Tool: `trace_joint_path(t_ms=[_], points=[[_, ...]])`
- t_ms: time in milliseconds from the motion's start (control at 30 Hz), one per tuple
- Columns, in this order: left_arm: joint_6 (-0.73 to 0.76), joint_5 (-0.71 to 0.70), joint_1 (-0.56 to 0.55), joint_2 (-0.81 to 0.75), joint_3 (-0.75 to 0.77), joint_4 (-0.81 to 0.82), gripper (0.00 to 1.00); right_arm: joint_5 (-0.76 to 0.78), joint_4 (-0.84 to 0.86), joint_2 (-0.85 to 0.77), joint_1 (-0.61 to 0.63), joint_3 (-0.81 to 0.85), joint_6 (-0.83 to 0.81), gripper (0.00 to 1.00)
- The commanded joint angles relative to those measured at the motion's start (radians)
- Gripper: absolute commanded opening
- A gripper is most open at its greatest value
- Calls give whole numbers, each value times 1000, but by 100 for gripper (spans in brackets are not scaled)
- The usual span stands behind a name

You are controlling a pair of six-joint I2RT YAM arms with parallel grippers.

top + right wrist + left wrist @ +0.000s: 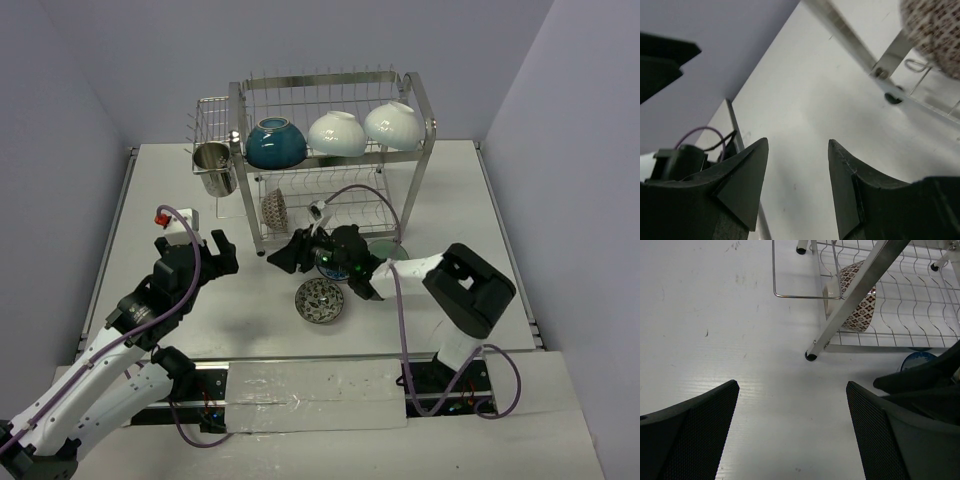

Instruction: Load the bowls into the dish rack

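Top tier of the dish rack (425, 150) has the teal bowl (275, 143) and two white bowls (337, 133) sitting on it, with the red patterned bowl (275, 207) on edge down on the lower tier. A dark patterned bowl (319, 300) sits on the table in front. The right gripper (288, 252) hovers just in front of the rack's left corner with its jaws spread and empty. The left gripper (197, 243) is the same, wide apart over bare table.

Left wrist view, right side: blue bowl (918, 360) mostly hidden behind right arm (932, 390); right wrist view, upper right corner: red patterned bowl (935, 35) blurred, cut by frame edge.
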Motion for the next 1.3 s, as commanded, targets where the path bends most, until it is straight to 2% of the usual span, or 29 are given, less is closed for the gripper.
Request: trace_joint_path(t_ms=[0,133,267,600,800,1033,1267], points=[[21,17,4,4,-2,43,94,43,-93,-111,49,-17,-96,59],[22,22,4,6,-3,45,94,123,-246,-195,106,-48,-201,60],[21,22,4,10,0,43,94,285,-512,-276,189,-22,-293,61],[18,14,4,12,0,40,96,555,-1024,-327,371,70,-302,63],[13,8,6,14,2,35,97,586,-1131,-272,417,131,-281,63],[7,-4,6,9,5,29,99,569,-1122,-171,434,182,-304,59],[-10,-33,6,0,9,15,99,578,-1121,-123,434,214,-318,46]])
